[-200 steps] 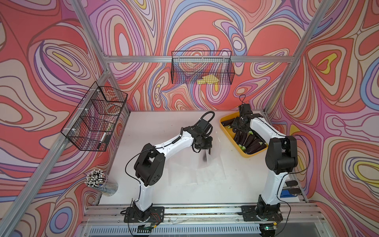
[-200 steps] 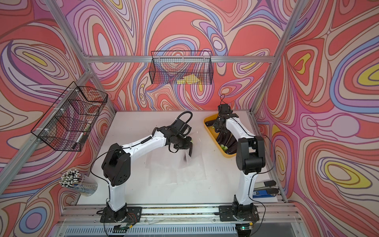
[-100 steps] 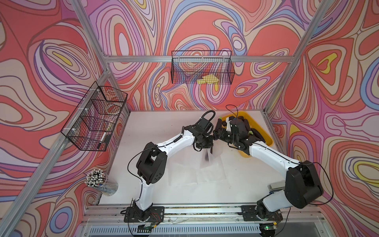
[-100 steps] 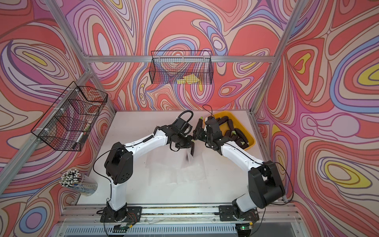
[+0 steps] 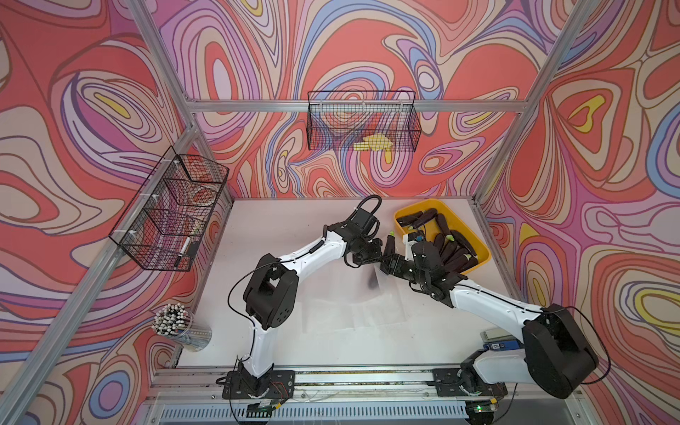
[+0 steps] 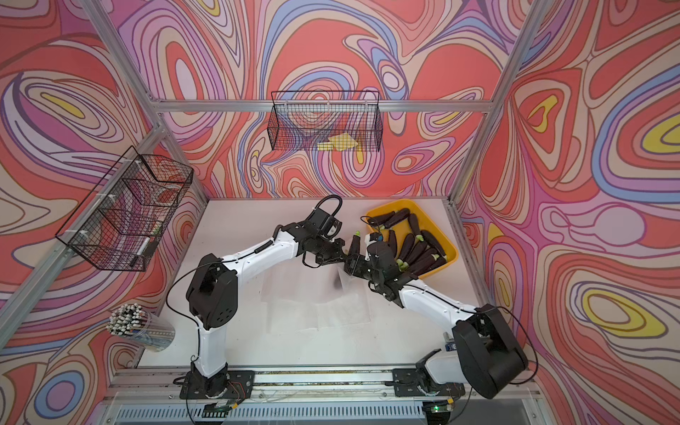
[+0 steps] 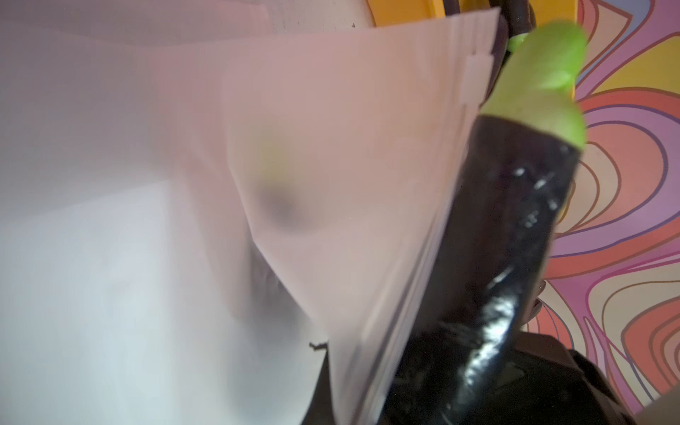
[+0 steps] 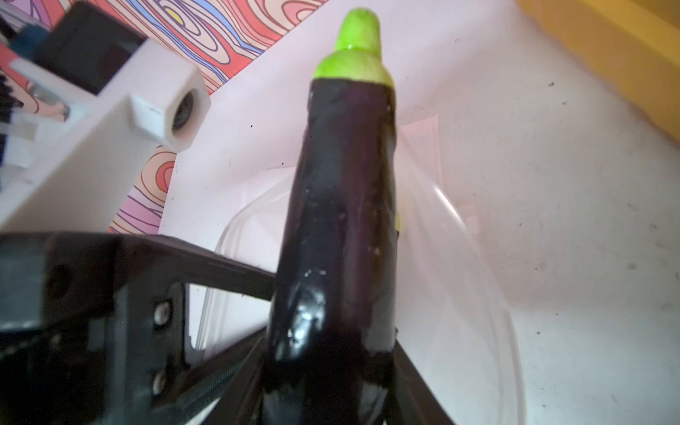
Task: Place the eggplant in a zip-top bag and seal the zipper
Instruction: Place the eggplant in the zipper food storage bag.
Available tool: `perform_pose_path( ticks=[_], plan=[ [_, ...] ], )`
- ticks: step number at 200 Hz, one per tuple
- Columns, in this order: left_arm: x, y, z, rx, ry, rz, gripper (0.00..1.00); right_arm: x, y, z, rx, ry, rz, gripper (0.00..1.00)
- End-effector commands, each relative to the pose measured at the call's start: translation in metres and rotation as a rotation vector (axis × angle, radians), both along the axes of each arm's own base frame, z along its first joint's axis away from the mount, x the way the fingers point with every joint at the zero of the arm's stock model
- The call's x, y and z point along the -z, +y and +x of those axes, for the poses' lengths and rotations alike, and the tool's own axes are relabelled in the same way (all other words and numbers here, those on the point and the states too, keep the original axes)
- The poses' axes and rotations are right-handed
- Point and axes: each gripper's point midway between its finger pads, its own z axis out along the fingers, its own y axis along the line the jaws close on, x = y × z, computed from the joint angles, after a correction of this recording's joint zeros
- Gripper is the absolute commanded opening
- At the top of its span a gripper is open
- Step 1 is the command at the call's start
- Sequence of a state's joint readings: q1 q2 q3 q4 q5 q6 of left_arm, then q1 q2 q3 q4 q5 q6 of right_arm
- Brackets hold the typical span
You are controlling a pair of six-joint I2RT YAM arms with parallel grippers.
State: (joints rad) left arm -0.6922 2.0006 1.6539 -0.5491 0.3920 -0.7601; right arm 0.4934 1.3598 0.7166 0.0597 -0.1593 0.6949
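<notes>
Two tools close together, left tool (image 5: 366, 257) pinching zip-top bag (image 7: 349, 165), right tool (image 5: 387, 258) clamped on eggplant (image 8: 342, 220).

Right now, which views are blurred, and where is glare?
Left wrist view: the bag is close and out of focus, with white glints on the eggplant. Right wrist view: eggplant fairly sharp, yellow tray blurred. Both top views: sharp, evenly lit.
</notes>
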Motion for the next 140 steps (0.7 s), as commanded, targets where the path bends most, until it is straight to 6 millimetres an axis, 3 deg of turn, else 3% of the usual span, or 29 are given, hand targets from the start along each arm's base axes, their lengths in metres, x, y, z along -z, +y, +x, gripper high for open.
perform_pose_path(
  ticks=[1, 40, 84, 106, 140],
  plan=[
    [-0.011, 0.003, 0.006, -0.009, -0.043, 0.006, 0.00, 0.002, 0.012, -0.011, -0.117, 0.023, -0.033, 0.39],
    [-0.012, 0.012, 0.007, -0.015, -0.092, 0.034, 0.00, 0.011, 0.018, -0.032, -0.214, 0.126, -0.053, 0.41],
    [-0.011, 0.016, 0.004, -0.019, -0.132, 0.074, 0.00, 0.022, 0.015, -0.042, -0.241, 0.261, -0.080, 0.41],
    [-0.005, 0.015, 0.004, -0.027, -0.113, 0.077, 0.00, 0.014, 0.010, -0.042, -0.237, 0.241, -0.098, 0.41],
    [0.003, 0.007, 0.002, -0.019, -0.071, 0.048, 0.00, -0.017, -0.006, -0.032, -0.176, 0.053, -0.121, 0.42]
  ],
)
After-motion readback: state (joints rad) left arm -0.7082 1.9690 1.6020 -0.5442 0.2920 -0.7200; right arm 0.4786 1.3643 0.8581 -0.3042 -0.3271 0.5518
